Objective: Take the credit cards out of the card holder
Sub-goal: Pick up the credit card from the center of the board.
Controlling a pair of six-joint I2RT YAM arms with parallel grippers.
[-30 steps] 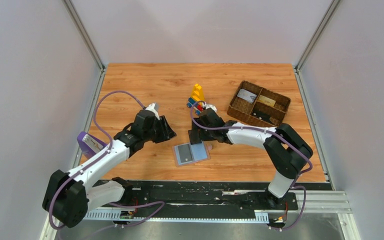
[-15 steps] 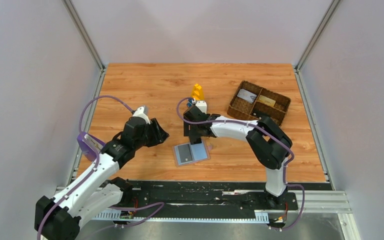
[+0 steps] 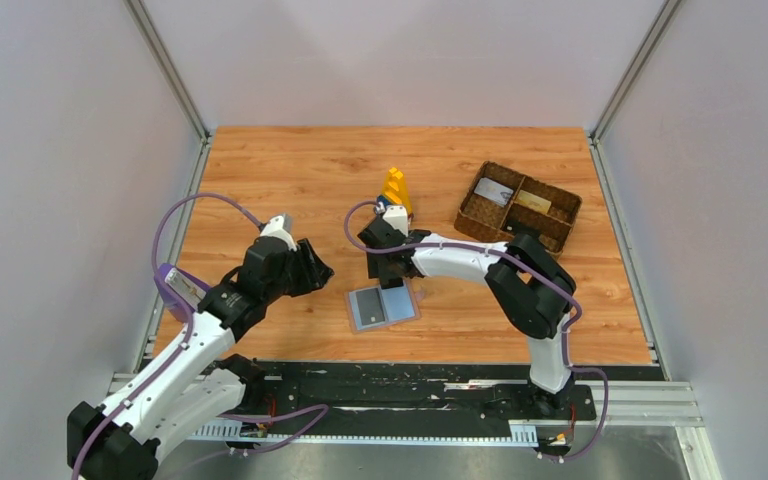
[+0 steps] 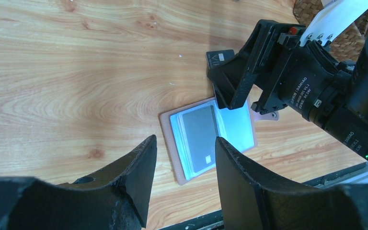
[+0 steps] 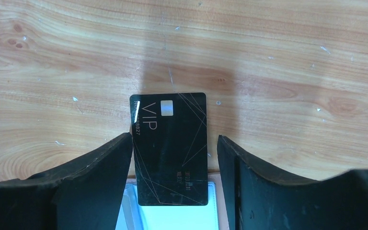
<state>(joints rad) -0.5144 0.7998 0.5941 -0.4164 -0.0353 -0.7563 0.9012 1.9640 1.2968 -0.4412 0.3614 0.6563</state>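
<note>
Right gripper [image 5: 174, 139] astride card [image 5: 168, 165], possibly toy [image 3: 395, 186] behind

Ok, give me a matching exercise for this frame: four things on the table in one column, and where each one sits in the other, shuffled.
Things:
1. black card
2. grey card
3. woven basket
4. yellow toy

Places:
A. tucked in the open card holder
B. far right part of the table
C. lying flat between the jaws of the open right claw
D. mid-table, just beyond the right arm's wrist

Pairs: 1-C, 2-A, 3-B, 4-D
</note>
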